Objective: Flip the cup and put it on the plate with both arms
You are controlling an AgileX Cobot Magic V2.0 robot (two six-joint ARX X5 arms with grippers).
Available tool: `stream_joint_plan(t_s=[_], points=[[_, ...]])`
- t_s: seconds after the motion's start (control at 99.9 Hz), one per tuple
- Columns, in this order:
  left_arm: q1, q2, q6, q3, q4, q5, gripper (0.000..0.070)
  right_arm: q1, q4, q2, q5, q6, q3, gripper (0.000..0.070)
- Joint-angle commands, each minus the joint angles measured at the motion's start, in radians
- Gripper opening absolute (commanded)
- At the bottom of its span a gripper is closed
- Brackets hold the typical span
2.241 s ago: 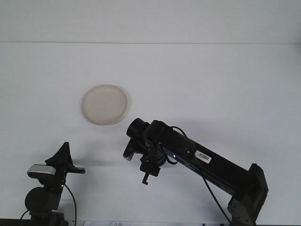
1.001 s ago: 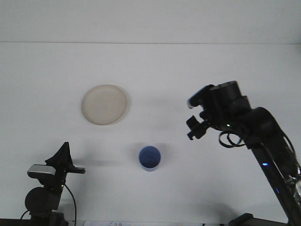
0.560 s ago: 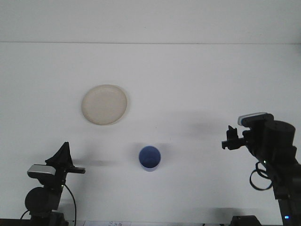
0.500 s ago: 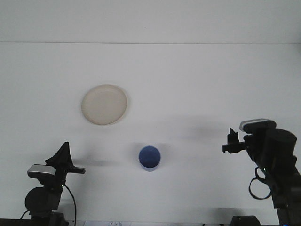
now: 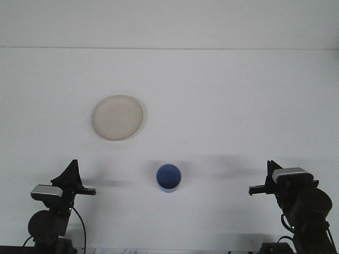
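A blue cup (image 5: pixel 168 177) stands upright on the white table, its open mouth facing up, at the front centre. Nothing is touching it. The cream plate (image 5: pixel 117 117) lies empty to the back left of the cup, well apart from it. My left gripper (image 5: pixel 75 179) sits low at the front left, far from both objects. My right gripper (image 5: pixel 266 179) sits low at the front right, mirroring the left, a good distance right of the cup. Neither gripper holds anything.
The white table (image 5: pixel 222 106) runs back to a pale wall. Each arm's base and camera housing sit at the bottom corners.
The right arm was stretched over the table's centre, then swung away to the right and drew back low to the front right. The blue cup came into view upright where that arm had been. The left arm stayed still.
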Motion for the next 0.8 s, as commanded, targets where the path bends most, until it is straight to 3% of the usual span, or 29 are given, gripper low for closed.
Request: stream_joint_plan(t_s=[0.0,0.2,0.32,0.52,0.71,0.79], points=[[0.000,-0.001,-0.013,-0.005,0.013,0.000,0.0012,0.001,0.013,0.001,0.000,0.011,0.006,0.0000],[0.000,0.018,-0.014,0.144,-0.005,0.000,0.0012,0.001,0.013,0.002,0.000,0.011,0.006,0.0000],[0.000,0.110,-0.014,0.334,-0.111,0.000,0.0012,0.001,0.013,0.002,0.000,0.011,0.006,0.0000],[-0.001,0.445,-0.020,0.746,-0.464,0.026,0.0012,0.001,0.012,0.002,0.000,0.011,0.006,0.0000],[-0.008,0.761,0.023,1.096,-0.819,0.037,0.0012,0.001,0.011,0.002,0.000,0.011,0.006,0.0000],[-0.035,0.861,0.033,1.193,-0.934,0.096,0.0012,0.001,0.011,0.002,0.000,0.011,0.006,0.0000]])
